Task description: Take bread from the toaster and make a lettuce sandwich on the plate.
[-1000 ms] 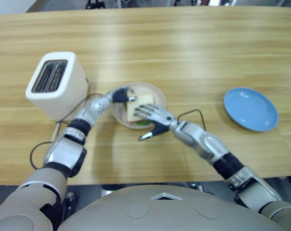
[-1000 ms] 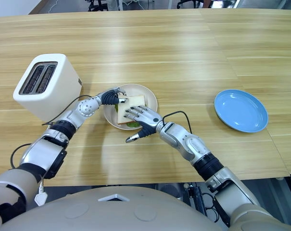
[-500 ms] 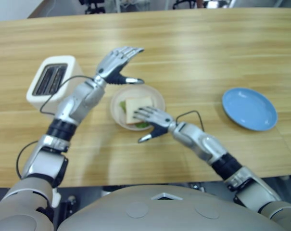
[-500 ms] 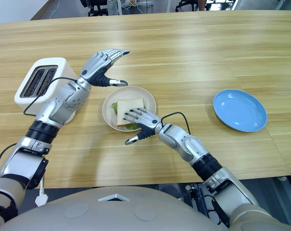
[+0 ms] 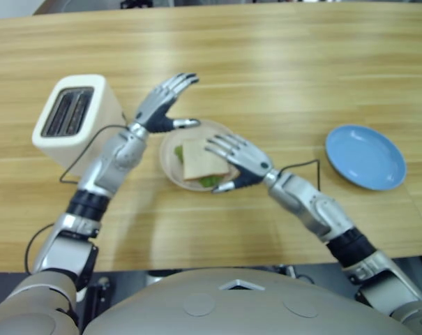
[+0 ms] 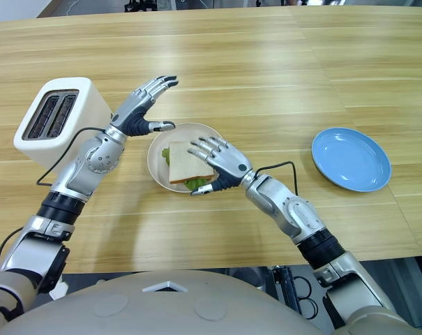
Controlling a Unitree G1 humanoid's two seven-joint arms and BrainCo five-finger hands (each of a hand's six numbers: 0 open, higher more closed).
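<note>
Tabletop (image 6: 266, 56) of pale wood lies under both my hands. White toaster (image 6: 54, 122) stands just left of my left hand (image 6: 137, 105), its slots facing up. Blue plate (image 6: 350, 159) sits well to the right of my right hand (image 6: 221, 162), apart from everything else. Between my two hands is the cream plate (image 6: 152, 162) — my left hand is raised above its far-left rim, my right hand over its right side. On that plate lies the bread (image 6: 183, 164), a square slice flat beneath my right hand's fingertips; I cannot tell whether they touch it. Lettuce (image 6: 194, 184) peeks from under the slice, just below my right thumb and at the slice's left edge. Both hands are spread wide, fingers straight — each one holding nothing.
</note>
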